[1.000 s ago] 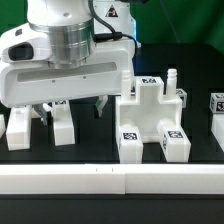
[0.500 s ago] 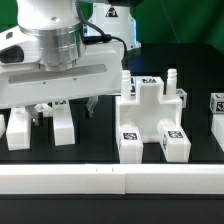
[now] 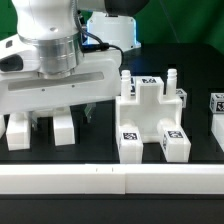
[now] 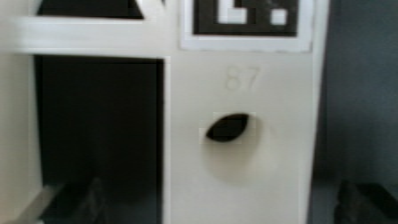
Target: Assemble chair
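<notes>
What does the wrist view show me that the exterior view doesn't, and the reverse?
Wrist view only: a close look at one white part, with its dark oval hole and tag. Exterior view only: the arm, the seat block with upright pegs, and the front rail. Both: white chair parts; the wrist's part is probably the left piece under the arm.

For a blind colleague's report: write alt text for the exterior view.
A white robot claw hangs low over a two-legged white chair part at the exterior view's left, on a black table. Beside it, at centre, stands a blocky tagged white assembly with upright pegs. Another tagged piece shows at the view's right edge.
</notes>
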`<state>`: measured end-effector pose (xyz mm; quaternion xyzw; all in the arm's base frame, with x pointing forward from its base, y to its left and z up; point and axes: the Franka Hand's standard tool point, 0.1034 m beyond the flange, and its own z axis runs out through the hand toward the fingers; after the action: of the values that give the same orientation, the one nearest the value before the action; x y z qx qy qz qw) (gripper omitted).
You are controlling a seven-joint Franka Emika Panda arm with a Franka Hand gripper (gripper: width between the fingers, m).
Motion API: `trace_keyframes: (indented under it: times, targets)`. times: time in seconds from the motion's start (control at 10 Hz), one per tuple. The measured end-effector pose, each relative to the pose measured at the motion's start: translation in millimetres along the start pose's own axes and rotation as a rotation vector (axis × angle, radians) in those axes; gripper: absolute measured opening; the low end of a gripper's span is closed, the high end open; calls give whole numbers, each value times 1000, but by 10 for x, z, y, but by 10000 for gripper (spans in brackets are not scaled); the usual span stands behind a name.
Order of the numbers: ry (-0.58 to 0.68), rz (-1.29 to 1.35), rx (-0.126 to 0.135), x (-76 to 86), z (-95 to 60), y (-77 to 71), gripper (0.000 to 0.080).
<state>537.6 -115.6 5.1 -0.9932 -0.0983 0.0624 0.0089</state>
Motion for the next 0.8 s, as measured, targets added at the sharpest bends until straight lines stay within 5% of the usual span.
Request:
trace_keyframes:
  times: [0.3, 0.5, 0.8]
  targets:
    - [-1, -4, 0, 21, 7, -58, 637]
    - [-1, -6, 0, 24, 8, -65, 283]
    - [0, -7, 0, 36, 0, -65, 285]
